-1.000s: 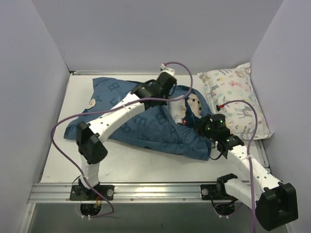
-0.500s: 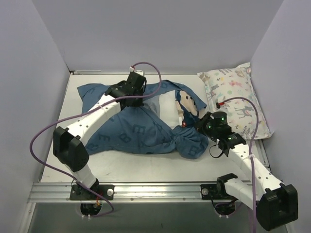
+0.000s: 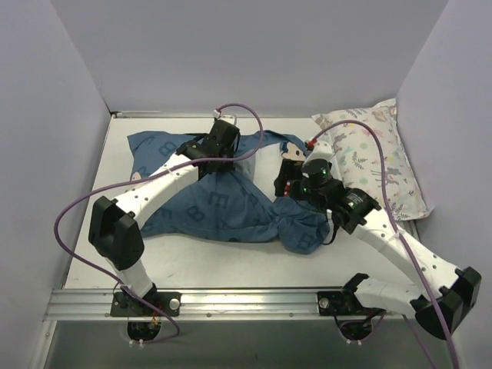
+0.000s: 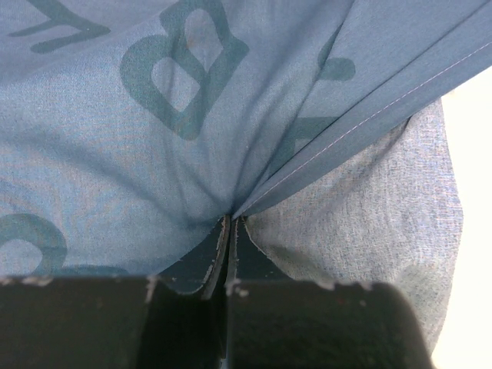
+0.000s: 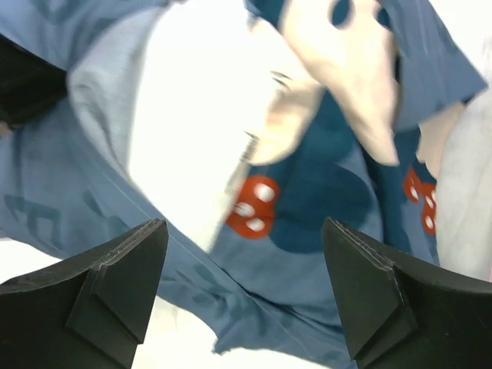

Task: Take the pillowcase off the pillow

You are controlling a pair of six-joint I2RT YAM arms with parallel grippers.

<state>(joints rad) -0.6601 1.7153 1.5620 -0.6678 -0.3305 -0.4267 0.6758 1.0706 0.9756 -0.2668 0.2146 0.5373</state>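
Across the middle of the table [image 3: 192, 261] we've got the pillowcase [image 3: 223, 204] spread out and rumpled, with a bunched lump at its near right corner. The pillow [image 5: 196, 115] pokes out of its far right opening, and only a white patch of it shows. Right of the pillowcase, close by, sits the animal-print pillow [image 3: 377, 154]. Both arms lie over the pillowcase and hide parts of it from above. Our left gripper [image 4: 231, 231] is clamped tight on a fold at the pillowcase's hem. Our right gripper [image 5: 242, 227] hangs over the mouse-face end, jaws wide with nothing between them. Half a second back it was pinched shut nearer the pillowcase's right edge. Since then it's let go and shifted over.
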